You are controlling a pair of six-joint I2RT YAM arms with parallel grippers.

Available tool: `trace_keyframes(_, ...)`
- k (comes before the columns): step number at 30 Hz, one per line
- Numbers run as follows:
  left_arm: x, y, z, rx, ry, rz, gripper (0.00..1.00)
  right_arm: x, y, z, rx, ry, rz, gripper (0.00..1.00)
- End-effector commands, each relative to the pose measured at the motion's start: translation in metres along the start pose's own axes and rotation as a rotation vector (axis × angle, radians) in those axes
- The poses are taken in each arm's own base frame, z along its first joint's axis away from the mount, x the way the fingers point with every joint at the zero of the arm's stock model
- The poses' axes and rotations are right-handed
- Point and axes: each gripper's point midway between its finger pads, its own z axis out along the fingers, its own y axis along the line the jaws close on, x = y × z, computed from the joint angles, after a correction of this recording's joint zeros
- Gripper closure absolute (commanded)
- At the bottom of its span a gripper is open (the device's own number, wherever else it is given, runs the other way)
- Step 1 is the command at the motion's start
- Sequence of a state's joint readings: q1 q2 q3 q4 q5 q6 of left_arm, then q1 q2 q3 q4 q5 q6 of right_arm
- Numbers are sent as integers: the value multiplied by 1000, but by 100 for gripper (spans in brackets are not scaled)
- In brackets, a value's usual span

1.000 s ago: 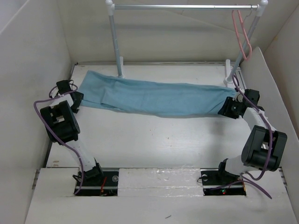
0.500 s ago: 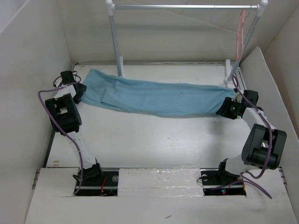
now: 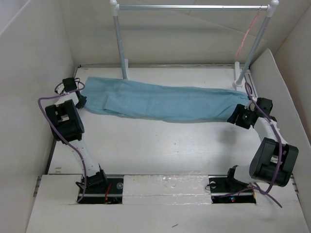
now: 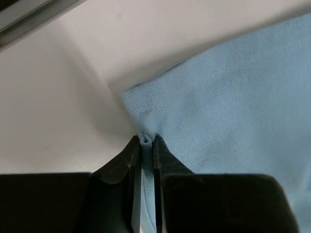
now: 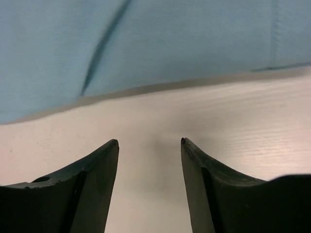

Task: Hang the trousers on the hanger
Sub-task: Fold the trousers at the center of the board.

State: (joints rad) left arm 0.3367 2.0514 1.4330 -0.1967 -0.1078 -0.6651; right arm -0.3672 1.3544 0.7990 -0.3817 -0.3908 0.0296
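Observation:
The light blue trousers (image 3: 165,102) lie stretched across the table from left to right. My left gripper (image 3: 81,100) is at their left end, and in the left wrist view it (image 4: 147,141) is shut on a pinched fold at the corner of the trousers (image 4: 233,97). My right gripper (image 3: 235,116) sits just off their right end. In the right wrist view it (image 5: 149,141) is open over bare table, with the trousers' edge (image 5: 160,43) a little ahead of the tips. The pink hanger (image 3: 246,35) hangs tilted and blurred from the rail's right end.
A silver rail (image 3: 189,7) on two white posts (image 3: 119,43) stands at the back of the table. White walls close in on the left, back and right. Purple cables loop round both arms.
My left gripper moved in on the trousers' left corner and closed on it. My right gripper opened wider and drew slightly back from the cloth. The hanger has swung on the rail.

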Motion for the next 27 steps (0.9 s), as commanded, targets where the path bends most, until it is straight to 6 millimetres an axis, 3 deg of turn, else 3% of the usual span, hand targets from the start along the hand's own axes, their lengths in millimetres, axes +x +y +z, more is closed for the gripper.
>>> trace_keyframes(1, -12, 46, -31, -105, -55, 54, 100, 1, -31, -12, 110, -21, 62, 40)
trace_keyframes(2, -3, 54, -34, -112, -43, 63, 100, -1, -38, -14, 115, -38, 120, 37)
trace_keyframes(4, -7, 49, -45, -76, -61, 61, 100, -13, -55, -13, 96, -113, 218, 28)
trace_keyframes(5, -1, 48, -46, -61, -43, 58, 100, -36, -59, -7, 49, -187, 232, 23)
trace_keyframes(6, -2, 48, -45, -60, -44, 58, 100, -29, -68, -1, 59, -161, 262, 23)
trace_keyframes(8, 0, 45, -45, -47, -36, 59, 100, -48, -58, 11, -43, -203, 293, 22)
trace_keyframes(9, 0, 45, -44, -48, -33, 63, 100, -67, -60, 14, -61, -254, 276, 21)
trace_keyframes(10, 0, 44, -44, -42, -32, 62, 100, -60, -65, 28, -67, -212, 318, 21)
trace_keyframes(12, 1, 40, -45, -26, -23, 53, 100, -79, -69, 36, -96, -279, 296, 21)
trace_keyframes(14, 2, 36, -45, -3, -17, 47, 100, -80, -67, 50, -158, -279, 334, 21)
trace_keyframes(18, -2, 33, -49, 4, -21, 52, 100, -84, -79, 72, -108, -258, 370, 22)
trace_keyframes(20, -9, 32, -53, -6, -38, 55, 100, -88, -82, 79, -86, -245, 384, 31)
trace_keyframes(22, -13, 33, -58, -18, -46, 60, 100, -93, -83, 76, -72, -262, 396, 81)
trace_keyframes(23, -21, 31, -62, -21, -69, 56, 100, -96, -85, 72, -48, -273, 387, 94)
trace_keyframes(24, -27, 30, -69, -24, -83, 57, 100, -103, -81, 57, -33, -289, 365, 100)
trace_keyframes(26, -48, 26, -82, -41, -147, 43, 100, -109, -88, 34, 67, -298, 310, 100)
trace_keyframes(27, -52, 29, -87, -63, -156, 42, 100, -119, -83, 6, 95, -335, 282, 100)
